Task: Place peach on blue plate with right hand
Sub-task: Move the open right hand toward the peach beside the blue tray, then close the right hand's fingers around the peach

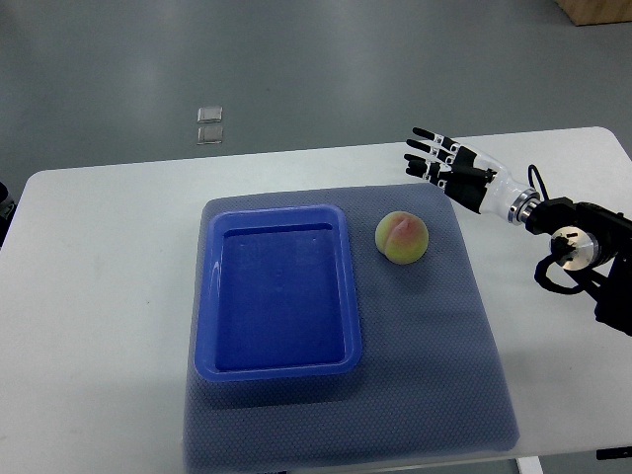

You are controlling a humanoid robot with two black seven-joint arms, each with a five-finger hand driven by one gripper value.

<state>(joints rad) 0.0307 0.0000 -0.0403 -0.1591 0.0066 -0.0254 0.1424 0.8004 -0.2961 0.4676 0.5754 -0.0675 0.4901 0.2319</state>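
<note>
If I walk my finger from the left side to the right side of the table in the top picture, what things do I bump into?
blue plate → peach → right hand, open and held apart from the peach.

White table w/ rounded corners, grey mat on top. Grey floor behind, two small clear squares on it, brown box corner top right.
</note>
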